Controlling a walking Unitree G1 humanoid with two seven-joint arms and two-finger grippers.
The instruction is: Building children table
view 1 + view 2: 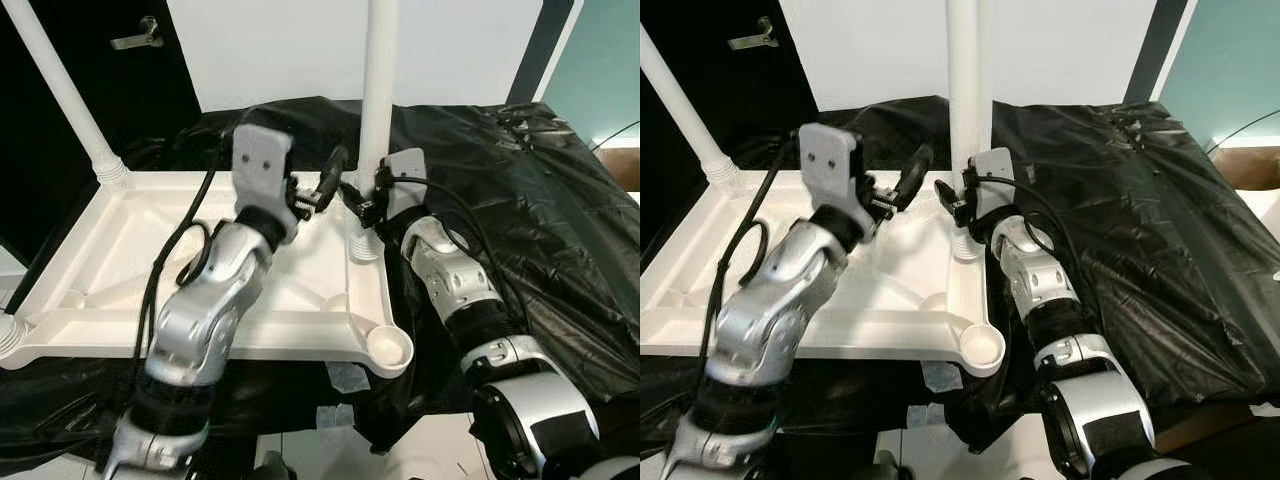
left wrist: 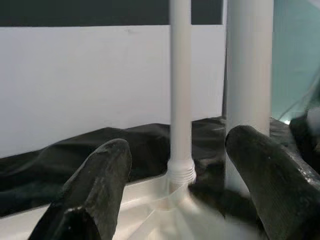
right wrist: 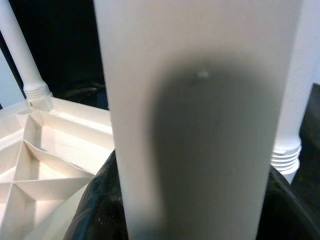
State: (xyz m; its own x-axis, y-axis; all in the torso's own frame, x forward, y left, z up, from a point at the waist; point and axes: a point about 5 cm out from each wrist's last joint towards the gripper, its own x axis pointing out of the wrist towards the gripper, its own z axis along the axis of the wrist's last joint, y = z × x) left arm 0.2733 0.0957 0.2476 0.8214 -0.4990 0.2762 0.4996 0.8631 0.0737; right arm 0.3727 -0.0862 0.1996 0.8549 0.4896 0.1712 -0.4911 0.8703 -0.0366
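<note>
Black plastic sheet (image 1: 520,190) covers work surface; white wall behind, dark door at far left. White tabletop (image 1: 120,260) lies upside down on sheet. Right gripper (image 1: 366,198) reaches to far-right corner, fingers clamped around upright white leg (image 1: 378,90). Left gripper (image 1: 325,190) hovers just beside same leg, fingers (image 2: 95,185) spread, holding nothing. Second leg (image 1: 70,100) stands tilted in far-left corner. Empty socket (image 1: 390,348) at nearest corner.
</note>
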